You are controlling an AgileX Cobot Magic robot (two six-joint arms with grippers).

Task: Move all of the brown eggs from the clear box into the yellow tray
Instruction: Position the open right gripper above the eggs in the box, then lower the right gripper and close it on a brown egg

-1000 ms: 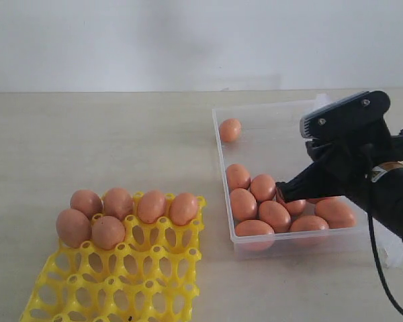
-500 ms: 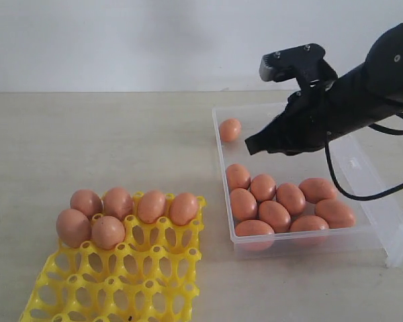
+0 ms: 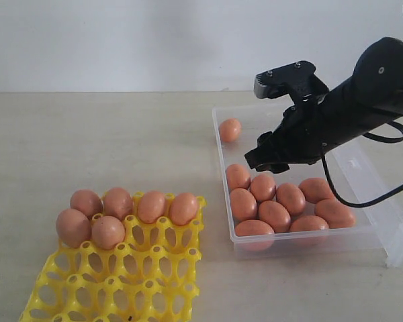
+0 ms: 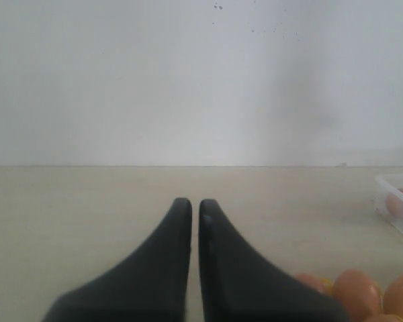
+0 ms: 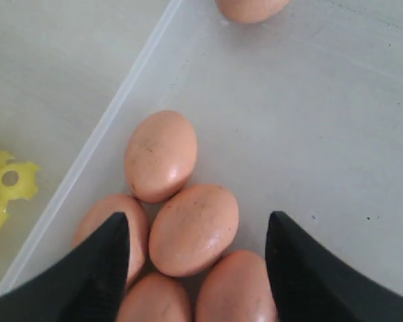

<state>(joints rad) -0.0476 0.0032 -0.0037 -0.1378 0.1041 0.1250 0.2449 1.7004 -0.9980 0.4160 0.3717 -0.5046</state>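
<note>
Since half a second ago my black right gripper [image 3: 267,159] has dropped a little from above the box toward the clustered eggs, after having been down among them a second ago; no egg has changed place. It now hovers just above the back edge of the cluster, carrying nothing. In the right wrist view its two dark fingers [image 5: 94,272] stand wide apart, with several eggs [image 5: 193,229] below the gap between them. The shallow rectangular clear box [image 3: 255,121] of transparent plastic sits on the right of the pale beige table [image 3: 87,134]. It holds about nine matte orange-brown eggs [image 3: 274,215] packed together at its near end, touching one another, and a lone egg [image 3: 230,129] at the far left corner, well apart from the rest. The bright yellow tray [image 3: 148,275], a plastic grid of open cups, lies at the near left, well apart from the box. Six eggs [image 3: 151,206] fill its far cups: four in the back row, two in front of them on the left side. The left gripper [image 4: 191,204] shows only in its own wrist view, its fingers closed to a thin slit, holding nothing, above bare table with the tray's eggs at the view's edge
</note>
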